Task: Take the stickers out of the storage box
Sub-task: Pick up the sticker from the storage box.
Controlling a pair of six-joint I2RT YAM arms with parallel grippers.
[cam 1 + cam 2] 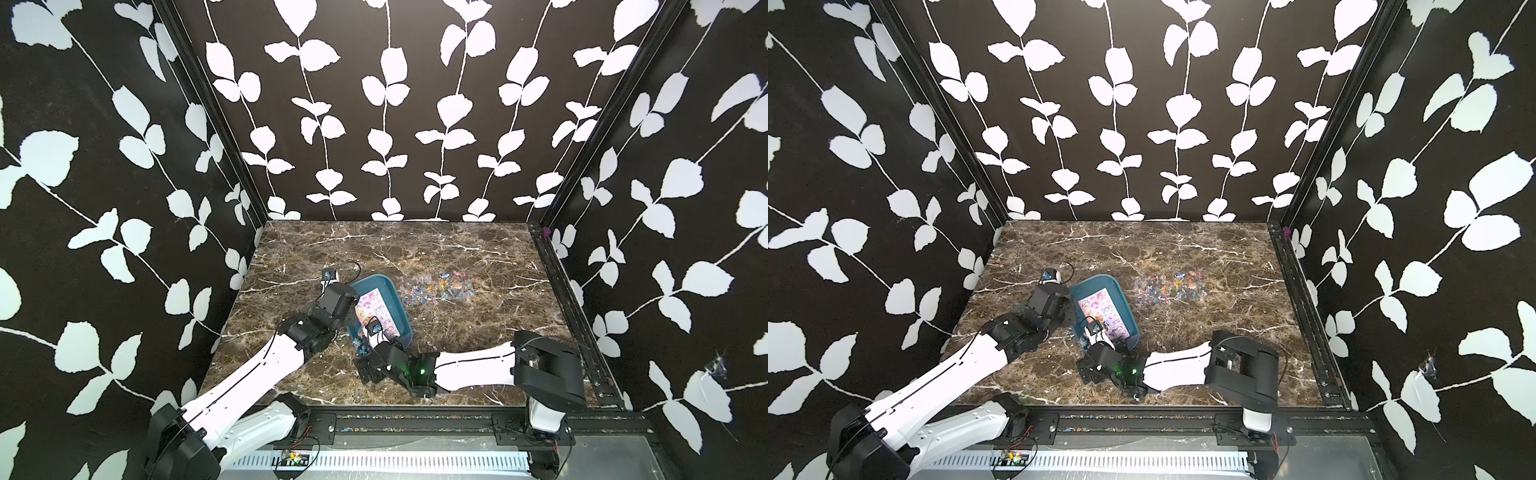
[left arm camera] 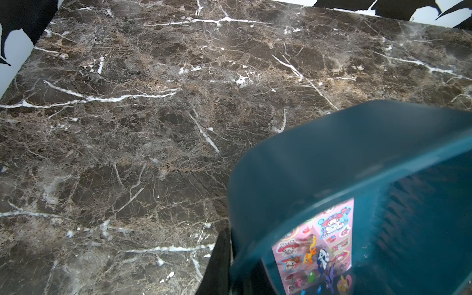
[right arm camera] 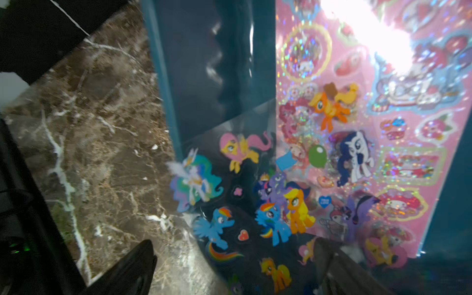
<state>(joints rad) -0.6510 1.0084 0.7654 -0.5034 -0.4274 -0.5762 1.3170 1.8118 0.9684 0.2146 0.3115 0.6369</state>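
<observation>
Pinching the storage box [image 1: 402,307] by its rim, the left gripper [image 1: 352,296] is clamped tight. The right gripper [image 3: 235,247] gapes wide astride a clear pony sheet [image 3: 229,204], which overlaps the pink sheet [image 1: 376,309] inside the box and pokes over its rim. Closing here may snag both sheets, or the slick film may slip free.

the storage box [image 1: 392,291] is teal-blue; the pink sticker sheet [image 3: 408,153] carries glittery, holographic cartoon figures in red and white, and the clear sticker sheet [image 3: 229,204] is printed with ponies in blue, yellow, orange, purple and rainbow stripes. the tabletop [image 1: 457,245] is dark brown marble with white veins, and the clear sheets [image 1: 436,286] on it show tiny multicoloured specks. the walls [image 1: 374,124] are black with white leafy vines.
</observation>
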